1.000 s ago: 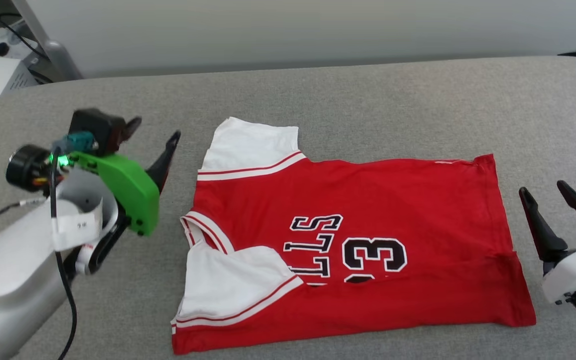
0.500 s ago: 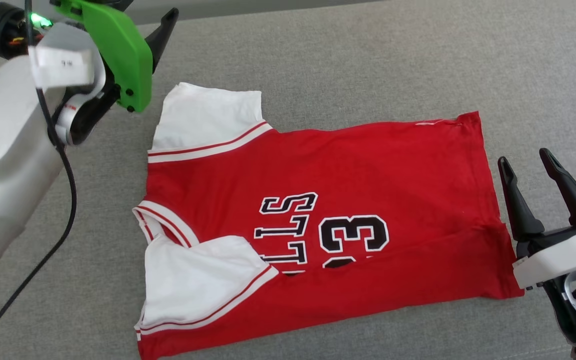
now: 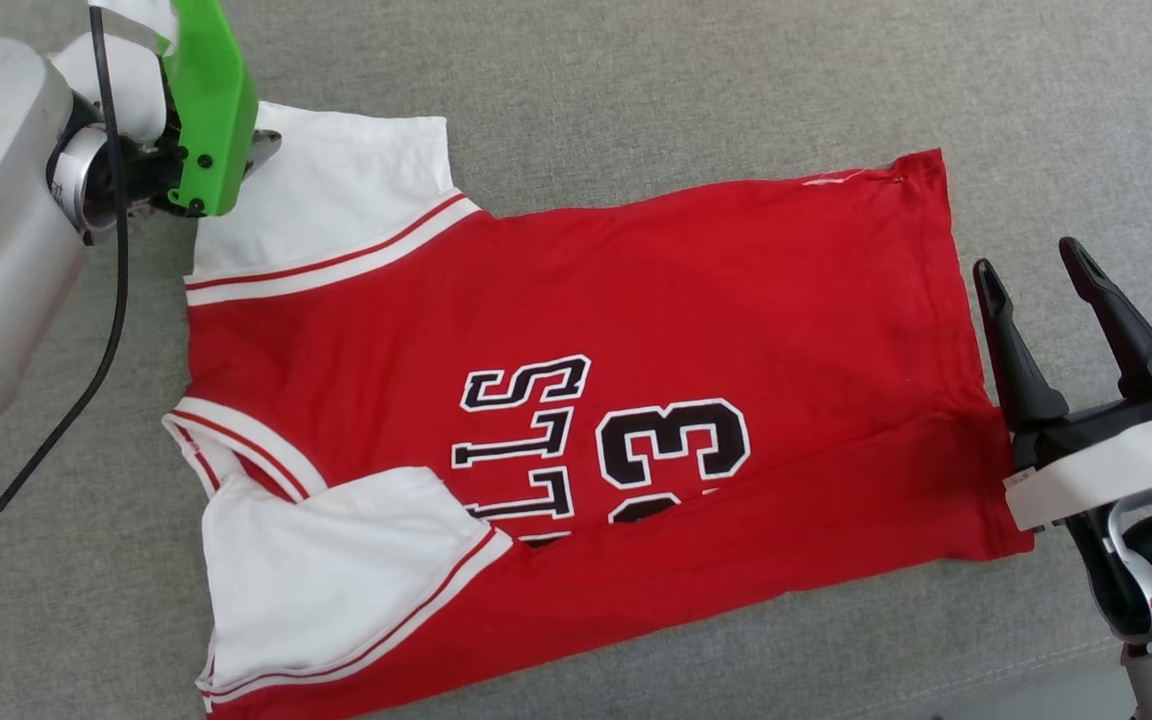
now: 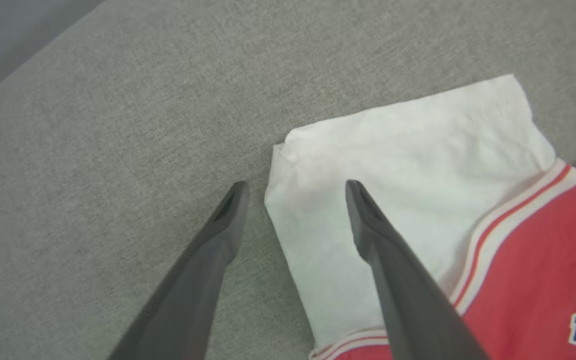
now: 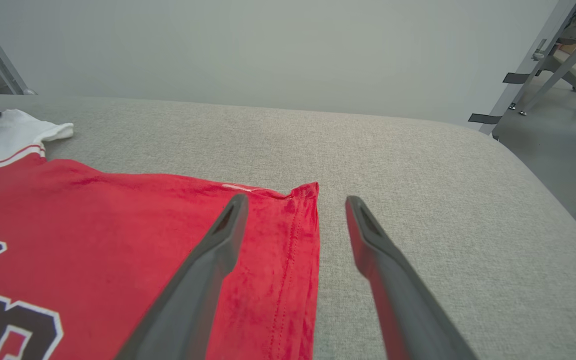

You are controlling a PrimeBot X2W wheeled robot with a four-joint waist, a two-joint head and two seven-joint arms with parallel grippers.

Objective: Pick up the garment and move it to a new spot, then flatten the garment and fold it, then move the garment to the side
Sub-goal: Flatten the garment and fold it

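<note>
Lying flat on the grey cushion (image 3: 636, 90), the garment (image 3: 636, 300) is seen front up, with its near long edge folded over part of the lettering (image 3: 526, 440). The left gripper (image 4: 293, 187) is held with fingers apart across the outer corner of the far sleeve (image 4: 418, 160), one finger over white cloth, the other over the cushion. The right gripper (image 3: 1026, 258) is likewise spread, straddling the hem (image 5: 304, 235). Contact with the cloth cannot be judged.
</note>
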